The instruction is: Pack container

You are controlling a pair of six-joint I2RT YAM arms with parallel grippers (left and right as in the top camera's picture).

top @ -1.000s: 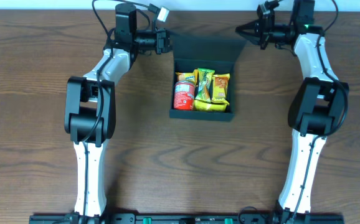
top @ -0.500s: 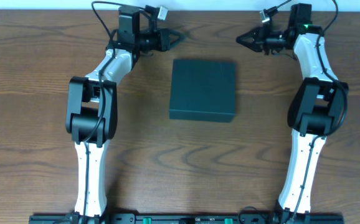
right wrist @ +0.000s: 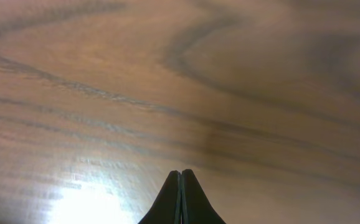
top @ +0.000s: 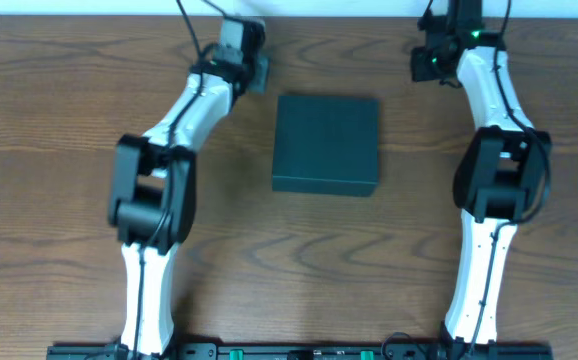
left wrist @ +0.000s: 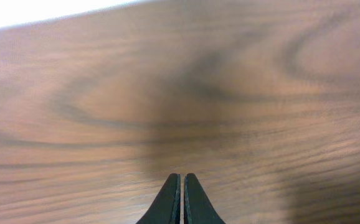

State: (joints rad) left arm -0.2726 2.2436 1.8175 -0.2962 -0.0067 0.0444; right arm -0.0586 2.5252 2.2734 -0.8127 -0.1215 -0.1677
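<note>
The dark teal-green, matte rectangular container (top: 326, 142) lay with its flap lid closed on the brown wood-grain table (top: 59, 120), between the two arms. Beyond the container's far left corner, the black two-finger left gripper (left wrist: 181, 186) was fully closed, fingertips pressed together and holding nothing. Beyond the container's far right corner, the black two-finger right gripper (right wrist: 180, 183) was likewise closed and empty, facing bare tabletop.

Closed container (top: 326, 140) blocks ctr table (top: 59, 130); both sides prob. passable.
</note>
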